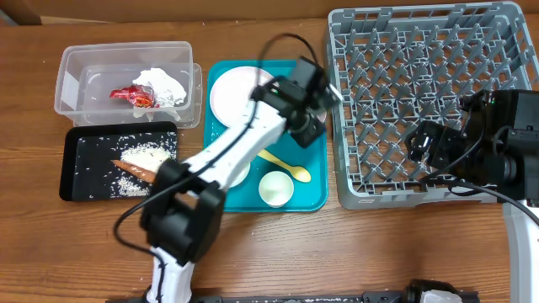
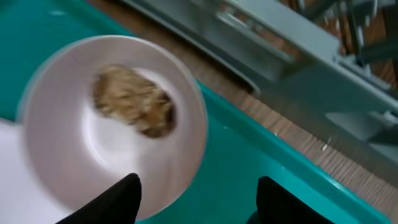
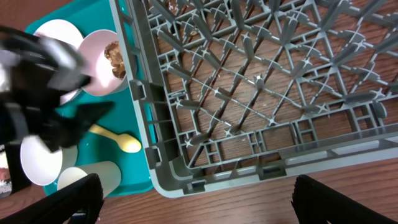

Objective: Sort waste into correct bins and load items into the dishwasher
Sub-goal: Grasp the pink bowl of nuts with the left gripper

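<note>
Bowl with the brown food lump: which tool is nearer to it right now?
Left. The left tool hovers open just above the bowl on the teal tray; the right tool sits over the dish rack, off to the side.

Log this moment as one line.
left claw open over bowl holding brown food lump | bowl on teal tray | right claw open above dish rack | no dishes seen in dish rack

Brown wooden table (image 1: pixel 337 252). Directly on it: a clear plastic tub (image 1: pixel 76 63) at ten o'clock, a black tray (image 1: pixel 69 168) at nine, a teal tray (image 1: pixel 307 198) at centre, and a grey dish rack (image 1: pixel 421 59) at two.
</note>
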Robot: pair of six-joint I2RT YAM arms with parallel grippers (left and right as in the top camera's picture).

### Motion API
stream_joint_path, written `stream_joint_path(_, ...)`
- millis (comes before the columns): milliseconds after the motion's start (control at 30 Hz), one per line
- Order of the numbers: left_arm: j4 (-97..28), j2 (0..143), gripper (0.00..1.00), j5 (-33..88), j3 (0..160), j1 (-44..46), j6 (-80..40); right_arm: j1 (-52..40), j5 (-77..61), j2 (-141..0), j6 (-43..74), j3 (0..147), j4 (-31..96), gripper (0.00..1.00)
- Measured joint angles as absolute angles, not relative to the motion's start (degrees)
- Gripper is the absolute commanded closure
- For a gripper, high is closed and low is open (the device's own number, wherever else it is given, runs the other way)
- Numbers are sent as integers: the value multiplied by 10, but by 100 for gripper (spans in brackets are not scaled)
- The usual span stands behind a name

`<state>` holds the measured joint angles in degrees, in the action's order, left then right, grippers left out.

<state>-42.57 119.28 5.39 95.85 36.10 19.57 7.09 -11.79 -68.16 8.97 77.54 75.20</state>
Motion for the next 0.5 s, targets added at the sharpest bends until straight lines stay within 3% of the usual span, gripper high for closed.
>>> stream_joint_path(367, -391, 1226, 46, 13, 959, 382, 256, 71, -118, -682, 90, 775, 753, 0)
stream_joint_path(500, -384, 1247, 66, -4, 959, 382, 260, 71, -118, -682, 90, 775, 753, 0)
